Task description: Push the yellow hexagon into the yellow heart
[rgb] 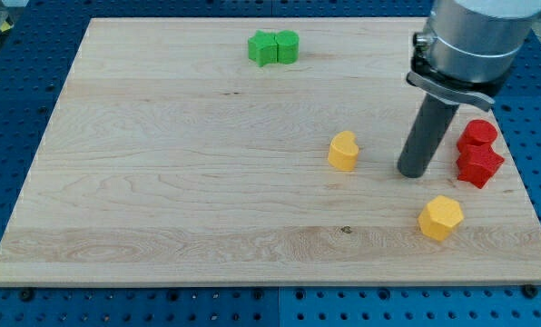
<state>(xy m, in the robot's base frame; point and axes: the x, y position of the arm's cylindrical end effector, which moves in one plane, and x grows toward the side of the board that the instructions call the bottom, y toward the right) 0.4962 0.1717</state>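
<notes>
Standing my tip between yellow heart block and red blocks | no claw showing | approaching; next swinging below-right of yellow hexagon block, pushing up-left.

A single camera looks down at a slant from beyond the near edge of the wooden worktop, facing across it toward the far edge at the view's top. It stands far enough off to take in almost the whole board, corner to corner, with a border of blue perforated base on every side. The arm enters from the view's top right, cropped by the frame.
</notes>
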